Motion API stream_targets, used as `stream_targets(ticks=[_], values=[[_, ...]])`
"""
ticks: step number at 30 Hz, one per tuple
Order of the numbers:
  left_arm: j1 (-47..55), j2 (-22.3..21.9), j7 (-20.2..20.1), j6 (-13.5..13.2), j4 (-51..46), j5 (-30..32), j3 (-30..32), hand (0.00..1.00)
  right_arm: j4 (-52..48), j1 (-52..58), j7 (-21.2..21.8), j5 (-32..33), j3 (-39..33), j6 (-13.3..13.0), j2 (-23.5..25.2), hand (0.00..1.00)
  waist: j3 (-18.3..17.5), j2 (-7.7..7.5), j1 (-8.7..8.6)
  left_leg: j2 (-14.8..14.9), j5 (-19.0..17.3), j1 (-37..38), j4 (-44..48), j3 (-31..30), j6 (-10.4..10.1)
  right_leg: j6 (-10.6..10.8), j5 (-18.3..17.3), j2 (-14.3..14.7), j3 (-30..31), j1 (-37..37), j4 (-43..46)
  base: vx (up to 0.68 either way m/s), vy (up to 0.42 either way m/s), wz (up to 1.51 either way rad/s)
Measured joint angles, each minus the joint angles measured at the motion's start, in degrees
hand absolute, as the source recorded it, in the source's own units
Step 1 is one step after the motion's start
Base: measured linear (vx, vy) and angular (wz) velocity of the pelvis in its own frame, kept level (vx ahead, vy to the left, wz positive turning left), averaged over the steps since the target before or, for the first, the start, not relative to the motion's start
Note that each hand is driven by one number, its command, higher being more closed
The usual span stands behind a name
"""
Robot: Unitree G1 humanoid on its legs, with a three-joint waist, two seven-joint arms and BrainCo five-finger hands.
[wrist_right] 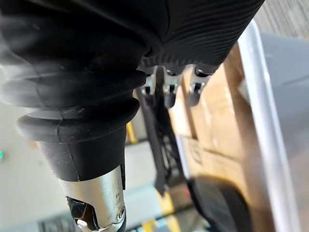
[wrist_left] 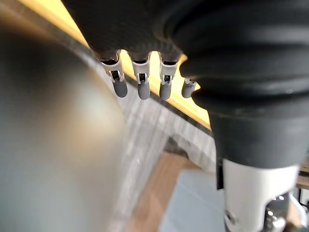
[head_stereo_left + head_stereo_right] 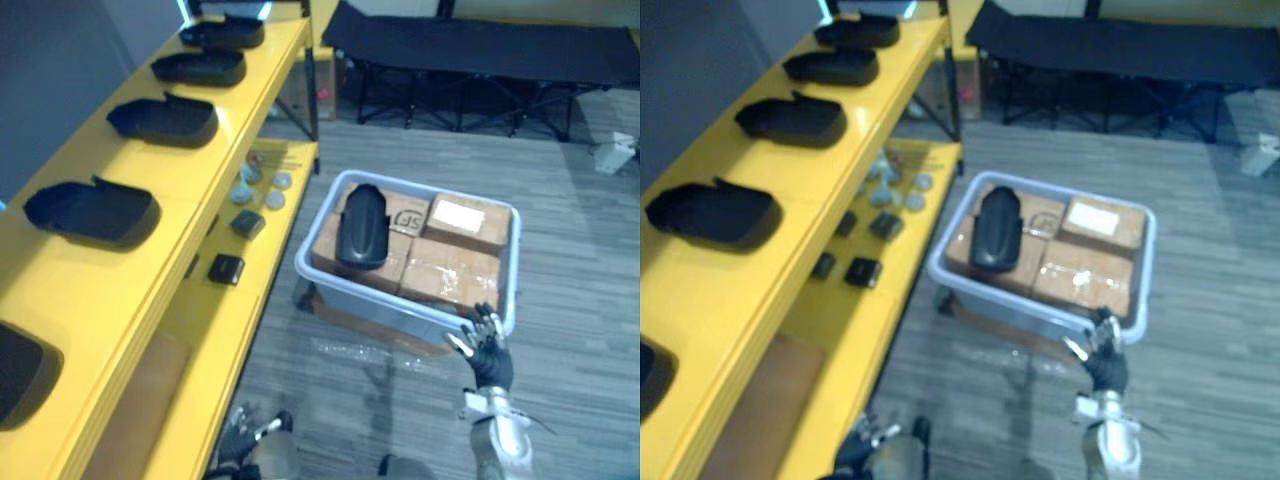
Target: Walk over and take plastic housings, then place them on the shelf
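A black plastic housing (image 3: pixel 362 225) lies on the cardboard boxes (image 3: pixel 450 270) inside a pale bin (image 3: pixel 512 262) on the floor. Several more black housings (image 3: pixel 95 210) sit in a row on the top of the yellow shelf (image 3: pixel 190 175) along the left. My right hand (image 3: pixel 487 350) hovers at the bin's near right corner, open with fingers spread, holding nothing. In the right wrist view its fingers (image 1: pixel 166 92) point over the boxes toward the housing (image 1: pixel 219 205). My left hand (image 3: pixel 245 437) hangs low beside the shelf's front, open and empty, its fingers (image 2: pixel 141 84) relaxed.
The lower shelf level carries small dark blocks (image 3: pixel 226 268) and round grey parts (image 3: pixel 262 185). A black folding cot (image 3: pixel 480 45) stands across the back. Clear wrap (image 3: pixel 370 350) lies on the floor in front of the bin. Grey plank floor stretches to the right.
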Motion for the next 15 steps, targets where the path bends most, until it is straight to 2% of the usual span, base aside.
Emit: stream_targets(ticks=[3,4,7,9,11,12,15], values=[[-0.49,1.86,0.73,0.31,4.76,-1.26,2.5,0.0,3.11,-9.82,-4.67,0.22,-6.27,1.28,-2.71,0.0,1.61,-1.01,0.28,-1.49,2.28,-1.97,-1.64,-1.97,0.57,0.7,-0.17,-1.21,-1.62,-1.95,1.02,-0.16,0.068,0.33],[-0.83,2.17,0.95,0.31,4.84,-2.87,3.43,0.0,5.7,-14.61,-7.22,0.25,-8.41,2.94,-4.94,0.0,3.31,-1.6,0.75,-1.97,3.13,-2.33,-2.45,-2.84,1.15,1.05,0.08,-1.5,-2.49,-1.96,1.08,-0.13,0.062,0.49],[-1.86,2.4,0.32,0.3,5.63,-3.1,4.51,0.0,11.98,-24.31,-11.36,0.39,-12.72,6.61,-10.37,0.0,5.48,-1.81,2.3,-3.44,5.89,-3.78,-4.65,-5.78,1.8,1.02,0.32,-2.34,-4.88,-2.49,1.23,-0.09,0.064,0.57],[-1.84,2.12,-0.28,0.25,6.14,-3.06,4.53,0.0,16.26,-29.82,-12.27,1.18,-13.53,8.87,-13.22,0.0,5.88,-1.4,3.61,-4.0,7.16,-3.96,-6.1,-6.46,2.12,1.25,0.46,-2.92,-5.56,-3.04,1.92,-0.02,0.036,0.31],[-1.84,1.59,-0.66,-0.11,6.75,-2.91,4.39,0.0,18.82,-33.94,-12.84,2.77,-13.77,10.32,-15.25,0.0,6.35,-0.58,4.04,-4.45,8.44,-3.8,-7.34,-7.42,2.18,1.48,0.59,-3.51,-6.32,-2.97,2.59,0.01,0.014,0.29],[-1.81,1.54,-1.05,-0.44,7.13,-2.84,4.29,0.0,19.55,-35.51,-12.88,2.94,-13.76,10.75,-15.76,0.0,6.5,-0.29,4.79,-4.58,8.9,-3.69,-7.88,-7.41,2.14,1.49,0.6,-3.69,-6.35,-3.13,2.73,0.01,0.01,0.17],[-1.79,1.6,-1.81,-1.46,7.09,-2.87,3.48,0.0,19.67,-36.85,-12.83,2.66,-13.71,11.53,-15.76,0.0,6.57,-0.36,5.27,-4.82,9.38,-3.27,-8.81,-7.55,2.19,1.48,0.42,-3.98,-6.37,-3.06,2.96,0.01,-0.003,0.04]])
